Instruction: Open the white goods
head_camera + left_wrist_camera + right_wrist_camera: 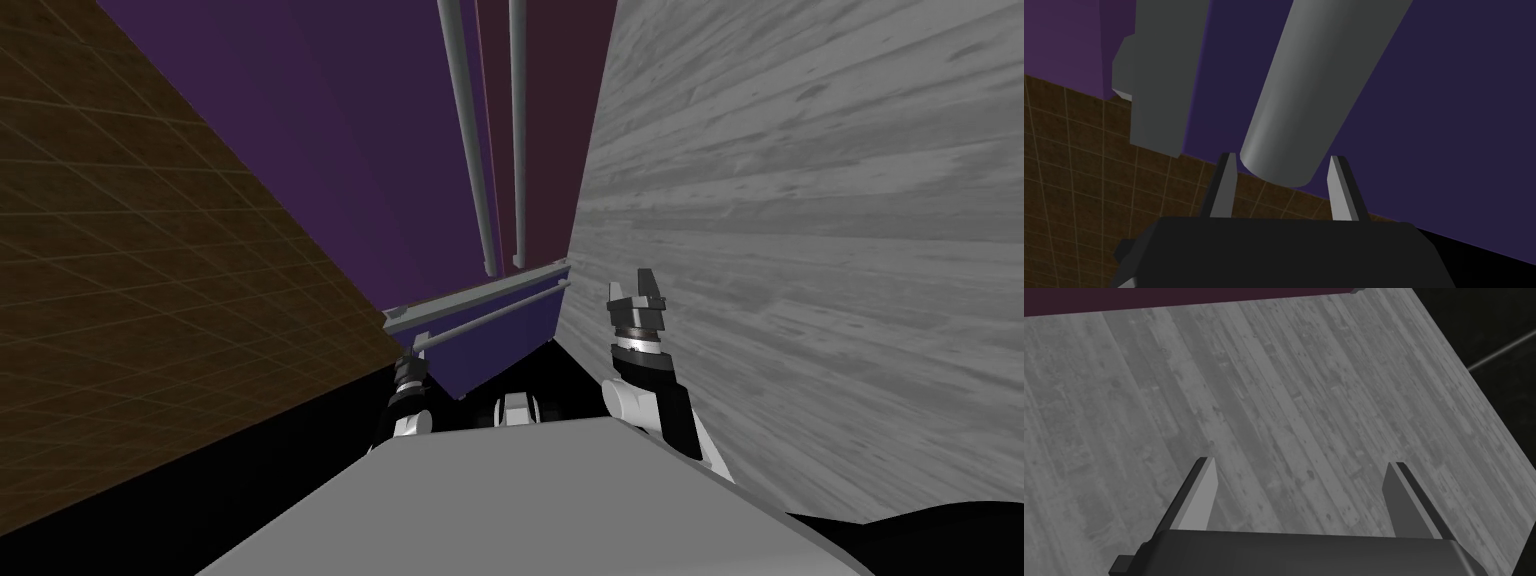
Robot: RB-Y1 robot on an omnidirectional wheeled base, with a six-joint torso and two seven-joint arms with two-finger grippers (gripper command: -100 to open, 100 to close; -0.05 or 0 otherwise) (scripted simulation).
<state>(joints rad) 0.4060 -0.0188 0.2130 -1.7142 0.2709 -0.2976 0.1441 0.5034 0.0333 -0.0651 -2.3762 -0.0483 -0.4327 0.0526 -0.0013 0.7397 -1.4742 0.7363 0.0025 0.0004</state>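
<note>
**At the lower front of the dark purple appliance**

Left gripper was narrowed around the end of the round grey bar handle, whose long axis ran across the panel. Right gripper, spread wide, faced the grey planked wall, farther off.

Brown surface with thin pale grid lines on the left; floor or wall, cannot tell. Grey wood-grain panel on the right, planks running slantwise. Black area below the brown surface's lower edge.
</note>
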